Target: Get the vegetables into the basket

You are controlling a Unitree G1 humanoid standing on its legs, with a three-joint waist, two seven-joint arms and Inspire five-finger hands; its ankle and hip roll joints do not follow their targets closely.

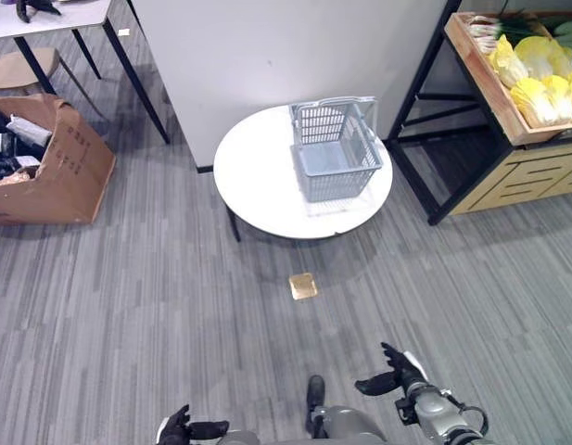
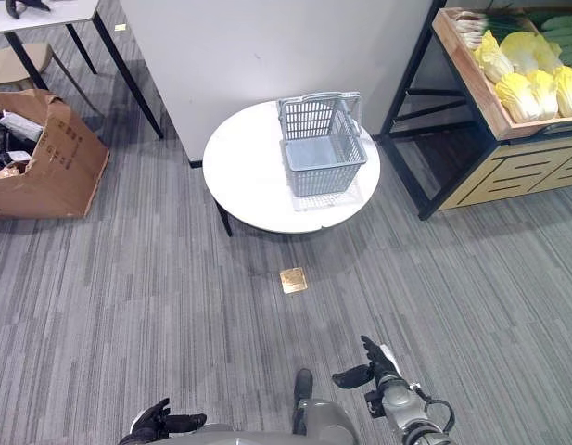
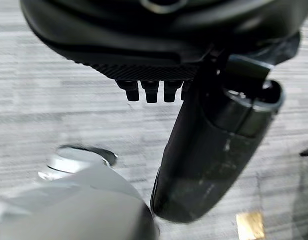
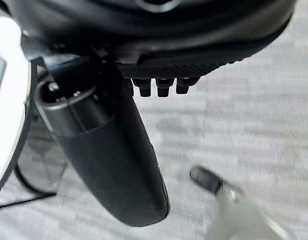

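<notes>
Vegetables lie on the shelf, right of the basket on the desk; the right hand is nearer. Both it and the left hand have fingers released, empty.

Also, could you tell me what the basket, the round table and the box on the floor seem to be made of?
The basket looks like moulded grey plastic with a matte finish: its walls are a fine open grid. The round table has a smooth white top, probably laminate or painted board; its legs look dark. The box is brown corrugated cardboard, with creased, open flaps.
</notes>
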